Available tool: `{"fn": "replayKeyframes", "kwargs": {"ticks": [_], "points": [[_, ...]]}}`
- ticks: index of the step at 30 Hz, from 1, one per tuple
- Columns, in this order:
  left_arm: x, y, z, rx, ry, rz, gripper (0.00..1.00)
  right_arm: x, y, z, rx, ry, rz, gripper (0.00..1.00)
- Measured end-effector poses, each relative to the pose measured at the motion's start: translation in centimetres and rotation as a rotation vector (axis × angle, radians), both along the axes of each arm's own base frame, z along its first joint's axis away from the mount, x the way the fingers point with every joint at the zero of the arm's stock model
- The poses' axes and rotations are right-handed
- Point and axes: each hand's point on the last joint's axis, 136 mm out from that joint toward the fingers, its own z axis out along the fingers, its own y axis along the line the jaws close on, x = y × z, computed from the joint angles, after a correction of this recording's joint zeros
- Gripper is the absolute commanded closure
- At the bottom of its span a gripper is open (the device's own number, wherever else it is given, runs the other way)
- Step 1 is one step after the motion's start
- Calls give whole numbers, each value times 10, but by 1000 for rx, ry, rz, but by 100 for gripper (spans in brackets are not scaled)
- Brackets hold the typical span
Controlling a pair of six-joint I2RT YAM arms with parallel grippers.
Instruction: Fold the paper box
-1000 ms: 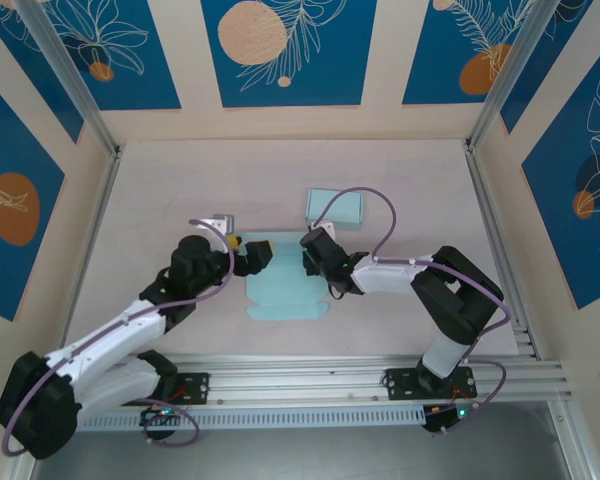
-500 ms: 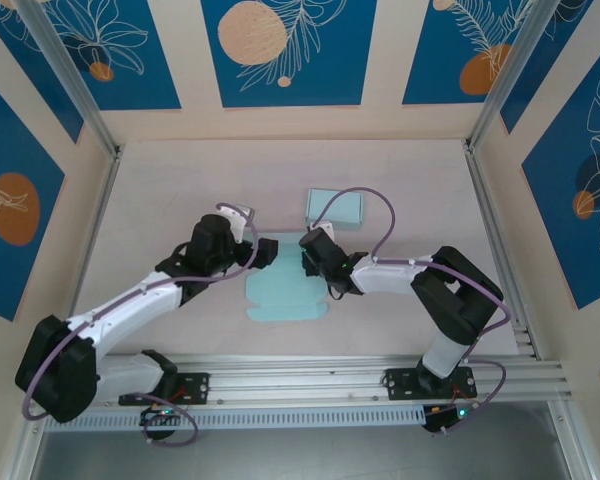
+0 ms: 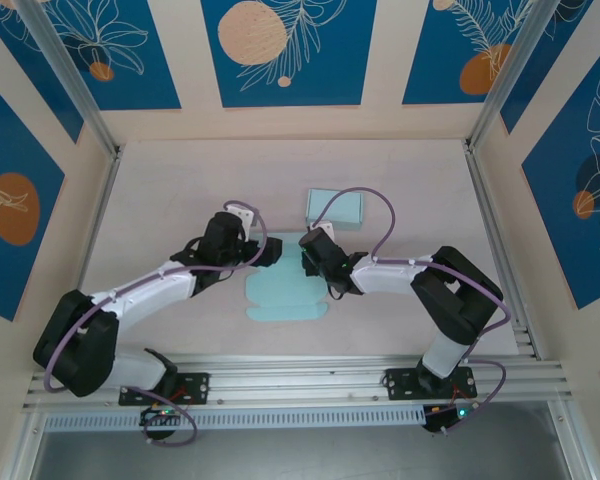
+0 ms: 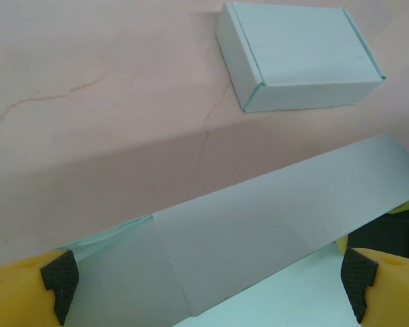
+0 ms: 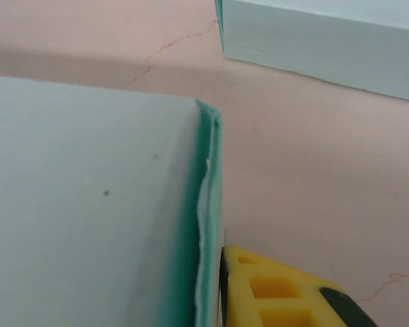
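The pale teal paper box blank (image 3: 285,295) lies partly flat on the table between the arms. Its far flap (image 4: 273,218) stands raised. My left gripper (image 3: 266,253) is at the blank's far left corner, open wide, and the raised flap runs between its yellow fingers (image 4: 27,289). My right gripper (image 3: 314,259) holds the blank's far right edge. There one yellow finger (image 5: 279,293) presses against the upright side wall (image 5: 208,225). The paper hides its other finger.
A finished, closed teal box (image 3: 335,207) sits just beyond the blank, close to both grippers, and shows as the closed box (image 4: 300,58) and the closed box (image 5: 327,41) in the wrist views. Wooden walls surround the pink tabletop (image 3: 180,190).
The left arm has swung right and forward, bringing its gripper from left of the blank to the far left corner. The right arm has stayed still.
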Motion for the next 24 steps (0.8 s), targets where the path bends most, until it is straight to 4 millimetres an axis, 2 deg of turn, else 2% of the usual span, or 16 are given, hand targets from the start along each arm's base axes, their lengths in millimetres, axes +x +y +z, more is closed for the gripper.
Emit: {"fn": "replayKeyframes", "kwargs": {"ticks": [6, 16, 20, 24], "points": [[0, -7, -10, -33, 38, -5, 0, 0, 1, 0, 0, 3, 2, 81], [0, -32, -12, -183, 92, -53, 0, 1, 1, 0, -5, 7, 1, 81], [1, -24, -9, -192, 88, -38, 0, 0, 1, 0, -5, 8, 1, 81], [-3, 4, 7, -201, 46, 11, 0, 0, 1, 0, -5, 8, 2, 81]]}}
